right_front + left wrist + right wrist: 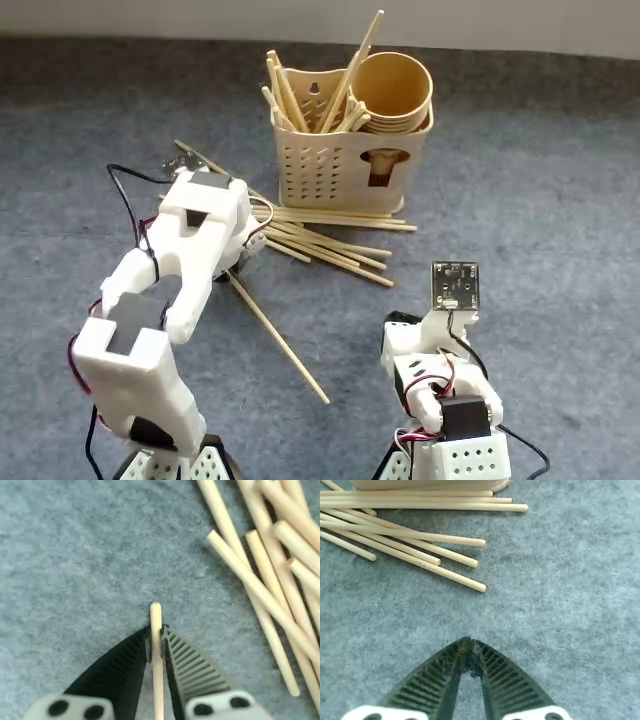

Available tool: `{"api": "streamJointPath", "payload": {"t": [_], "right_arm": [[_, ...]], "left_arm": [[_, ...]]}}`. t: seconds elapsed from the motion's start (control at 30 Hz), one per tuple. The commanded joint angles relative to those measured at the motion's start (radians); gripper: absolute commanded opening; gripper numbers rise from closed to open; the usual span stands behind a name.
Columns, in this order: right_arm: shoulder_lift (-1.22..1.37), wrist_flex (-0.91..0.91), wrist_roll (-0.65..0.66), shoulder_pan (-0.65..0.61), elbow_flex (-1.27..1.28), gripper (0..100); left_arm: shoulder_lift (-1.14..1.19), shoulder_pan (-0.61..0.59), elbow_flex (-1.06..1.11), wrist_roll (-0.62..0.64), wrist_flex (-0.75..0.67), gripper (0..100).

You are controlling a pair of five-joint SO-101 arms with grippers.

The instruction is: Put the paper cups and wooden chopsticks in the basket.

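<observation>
one chopstick (156, 616) sits pinched in left jaws, right jaws closed.

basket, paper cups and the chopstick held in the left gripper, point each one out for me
basket (345, 172): high view, on its perforated front wall.
paper cups (400, 95): high view, on the inner wall of the top cup.
held chopstick (158, 660): left wrist view, on its shaft below the tip.

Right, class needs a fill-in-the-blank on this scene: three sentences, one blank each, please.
1. The left gripper is shut on a ____.
2. The cups sit stacked inside the ____.
3. The right gripper is shut and holds ____.

Missing words: chopstick; basket; nothing.
</observation>
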Motion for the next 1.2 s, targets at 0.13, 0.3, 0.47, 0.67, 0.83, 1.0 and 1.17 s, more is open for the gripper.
{"api": "streamJointPath", "payload": {"t": [0.13,0.3,0.47,0.67,0.83,1.0,1.17], "right_arm": [[-0.013,0.004,-0.003,-0.005,0.148,0.5],[-0.013,0.004,-0.003,-0.005,0.148,0.5],[-0.013,0.004,-0.003,-0.005,0.148,0.5],[-0.013,0.004,-0.003,-0.005,0.148,0.5],[-0.013,0.004,-0.003,-0.005,0.148,0.5],[-0.013,0.004,-0.003,-0.005,0.148,0.5],[-0.013,0.004,-0.003,-0.005,0.148,0.5]], "left_arm": [[-0.280,-0.028,0.182,0.000,-0.126,0],[-0.406,-0.070,0.199,-0.072,-0.124,0],[-0.496,-0.065,0.197,-0.081,-0.126,0],[-0.641,-0.067,0.188,-0.087,-0.126,0],[-0.812,-0.067,0.180,-0.176,-0.157,0],[-0.914,-0.067,0.148,-0.226,-0.256,0],[-0.923,-0.068,0.062,-0.239,-0.298,1]]}}
